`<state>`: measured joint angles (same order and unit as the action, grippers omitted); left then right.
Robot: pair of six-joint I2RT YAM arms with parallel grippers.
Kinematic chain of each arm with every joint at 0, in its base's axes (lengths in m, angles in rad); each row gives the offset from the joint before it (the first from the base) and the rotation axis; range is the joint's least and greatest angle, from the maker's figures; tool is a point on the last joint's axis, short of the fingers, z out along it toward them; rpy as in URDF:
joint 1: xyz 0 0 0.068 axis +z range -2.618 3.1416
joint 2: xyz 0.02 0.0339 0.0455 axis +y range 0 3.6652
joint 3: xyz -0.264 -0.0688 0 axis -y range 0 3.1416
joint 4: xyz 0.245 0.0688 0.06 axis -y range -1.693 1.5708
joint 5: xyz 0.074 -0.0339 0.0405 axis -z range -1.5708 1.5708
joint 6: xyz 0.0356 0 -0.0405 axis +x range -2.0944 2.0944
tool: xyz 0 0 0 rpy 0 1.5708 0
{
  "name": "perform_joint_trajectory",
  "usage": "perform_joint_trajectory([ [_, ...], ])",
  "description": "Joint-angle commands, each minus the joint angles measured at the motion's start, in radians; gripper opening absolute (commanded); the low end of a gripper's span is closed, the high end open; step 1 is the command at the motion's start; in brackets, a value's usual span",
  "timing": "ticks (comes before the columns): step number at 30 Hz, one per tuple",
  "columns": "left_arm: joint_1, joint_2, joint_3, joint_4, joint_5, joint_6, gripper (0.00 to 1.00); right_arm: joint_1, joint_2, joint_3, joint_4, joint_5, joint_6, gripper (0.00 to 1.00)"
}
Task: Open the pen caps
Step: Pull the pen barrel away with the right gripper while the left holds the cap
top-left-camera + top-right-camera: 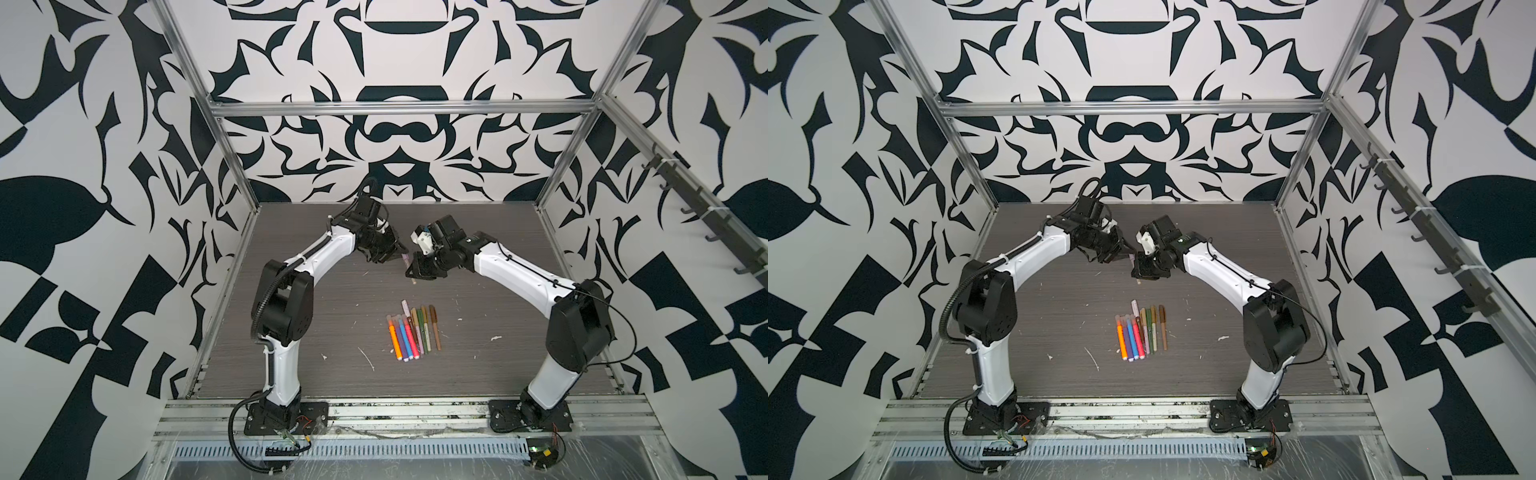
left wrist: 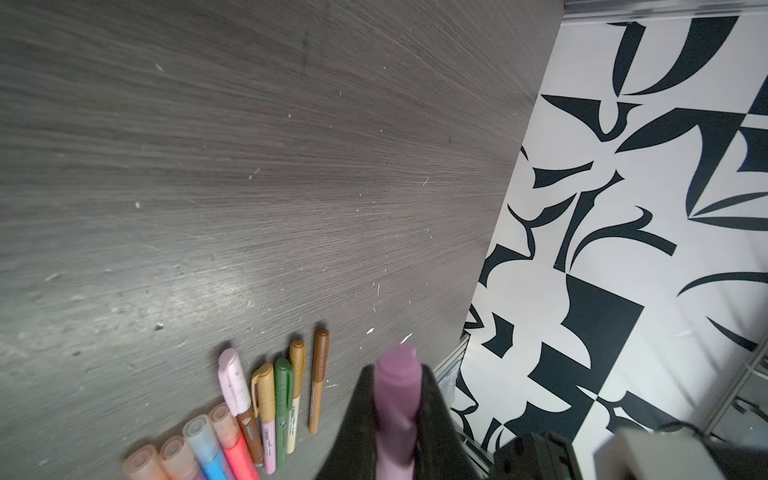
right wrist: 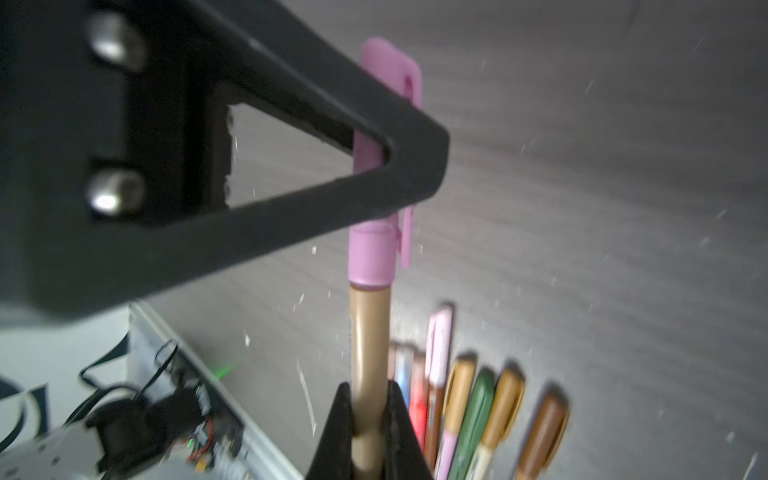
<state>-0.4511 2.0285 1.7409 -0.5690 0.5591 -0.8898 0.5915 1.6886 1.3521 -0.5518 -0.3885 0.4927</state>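
Above the table (image 2: 249, 166), left pincer (image 2: 395, 415) clamps cap (image 3: 370, 257), right pincer (image 3: 368, 419) barrel (image 3: 369, 332).

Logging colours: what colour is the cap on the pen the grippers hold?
The cap is pink-lilac; right wrist view shows it best.

Dark grey wood-grain tabletop (image 1: 353, 299), scuffed. Small white scraps (image 1: 368, 360) lie scattered over it in both top views. Black-and-white abstract-patterned wall panels (image 1: 399, 141) on three sides. Silver aluminium frame bars (image 1: 399, 109) along their edges. Dark rail of hooks (image 1: 692, 186) on the right wall. Grey slotted cable duct (image 1: 374, 451) along the front.
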Motion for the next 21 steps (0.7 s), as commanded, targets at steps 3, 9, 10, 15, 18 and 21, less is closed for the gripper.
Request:
perform_joint_trajectory([
  [3, 0.151, 0.139, 0.277, -0.088, -0.125, 0.091, 0.0, 0.093, -0.217, -0.269, -0.071, 0.014, 0.138, 0.0],
  [9, 0.157, 0.152, 0.294, -0.114, -0.161, 0.12, 0.0, 0.094, -0.281, -0.319, -0.043, 0.06, 0.172, 0.0],
  [10, 0.156, 0.146, 0.279, -0.134, -0.185, 0.144, 0.0, 0.092, -0.274, -0.299, -0.062, 0.077, 0.159, 0.0],
  [15, 0.156, 0.115, 0.163, -0.239, -0.319, 0.28, 0.0, 0.081, -0.248, -0.216, -0.127, 0.117, 0.1, 0.0],
  [18, 0.153, 0.121, 0.109, -0.32, -0.391, 0.348, 0.0, 0.055, -0.241, -0.211, -0.128, 0.129, 0.098, 0.0],
  [21, 0.132, 0.152, 0.103, -0.4, -0.477, 0.411, 0.0, 0.007, -0.228, -0.206, -0.132, 0.119, 0.095, 0.0],
])
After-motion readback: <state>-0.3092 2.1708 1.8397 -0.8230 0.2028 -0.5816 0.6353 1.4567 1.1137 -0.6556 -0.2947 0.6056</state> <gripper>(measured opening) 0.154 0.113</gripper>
